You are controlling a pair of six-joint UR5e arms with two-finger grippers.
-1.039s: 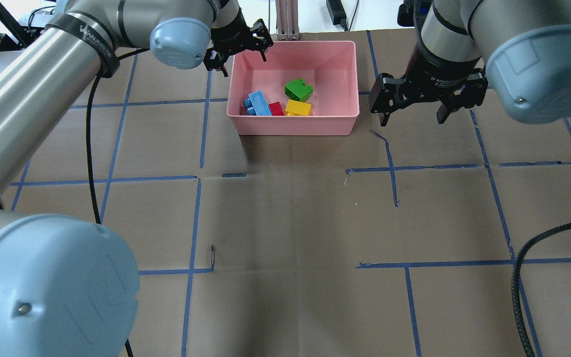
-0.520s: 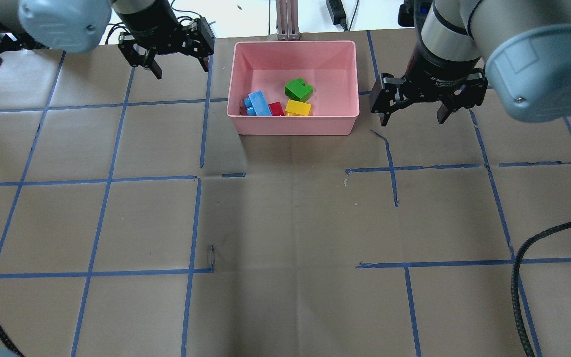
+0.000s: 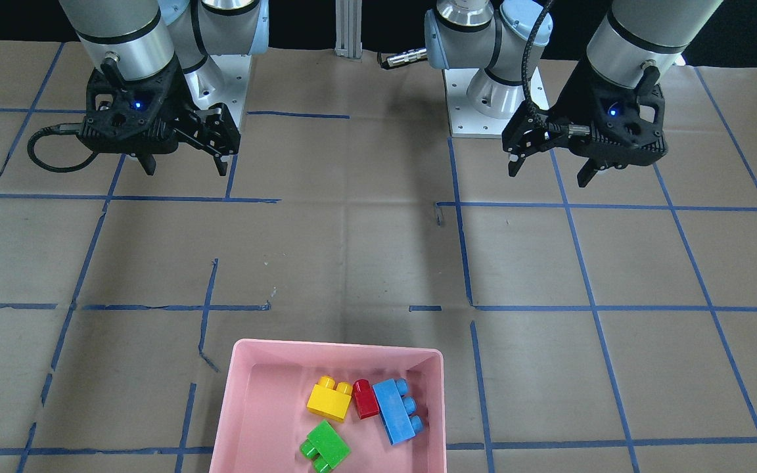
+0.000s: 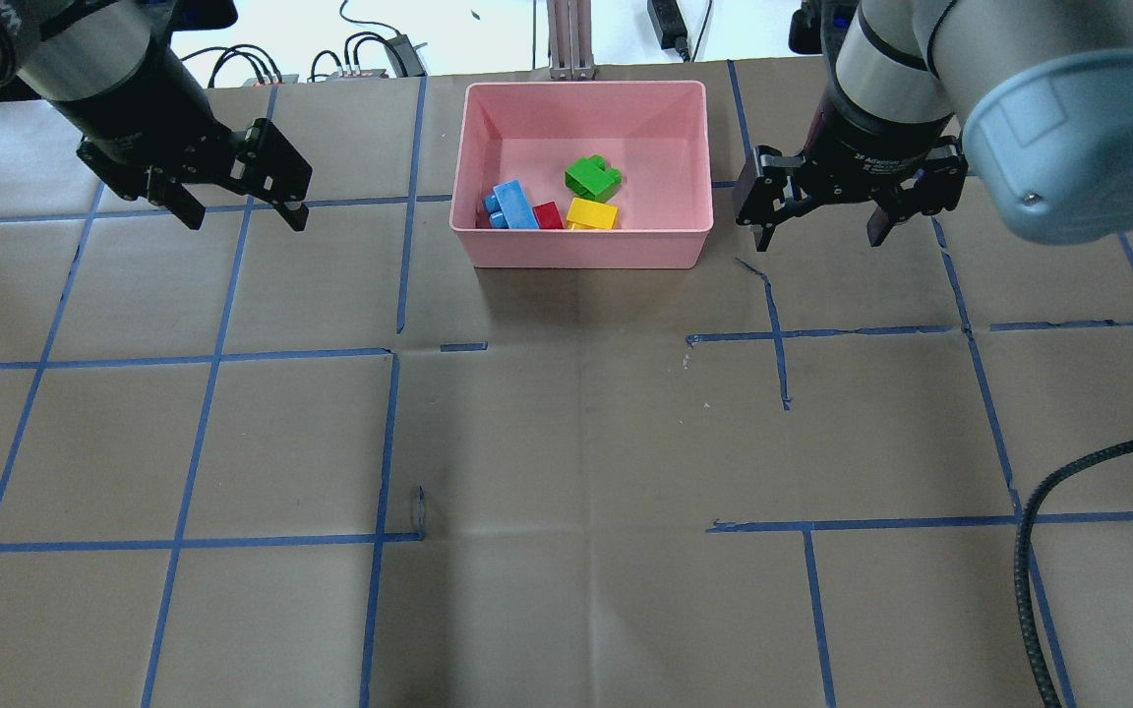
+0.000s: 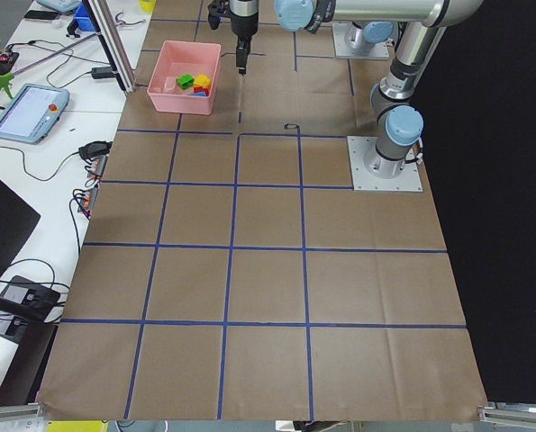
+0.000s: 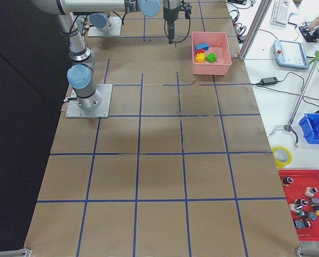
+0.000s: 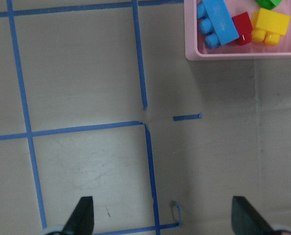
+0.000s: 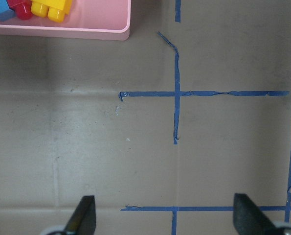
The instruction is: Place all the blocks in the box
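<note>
The pink box (image 4: pixel 581 248) stands at the far middle of the table. Inside it lie the blue brick (image 4: pixel 515 205), the red brick (image 4: pixel 548 215), the yellow brick (image 4: pixel 592 212) and the green brick (image 4: pixel 592 178). The box also shows in the front-facing view (image 3: pixel 240 401), with all four bricks in it. My left gripper (image 4: pixel 242 218) is open and empty, hovering well left of the box. My right gripper (image 4: pixel 818 234) is open and empty, hovering just right of the box. The left wrist view shows the blue brick (image 7: pixel 217 22), red brick (image 7: pixel 242 28) and yellow brick (image 7: pixel 269 24) in the box corner.
Brown paper with blue tape lines (image 4: pixel 389 433) covers the table. A black cable (image 4: pixel 1048 511) runs along the right front. Cables and a metal post (image 4: pixel 571 39) sit behind the box. Both arm bases (image 3: pixel 490 98) stand at the robot's side.
My left gripper has swung away from the box's far left corner, moving left and nearer to the robot. The right arm and the bricks have not moved.
</note>
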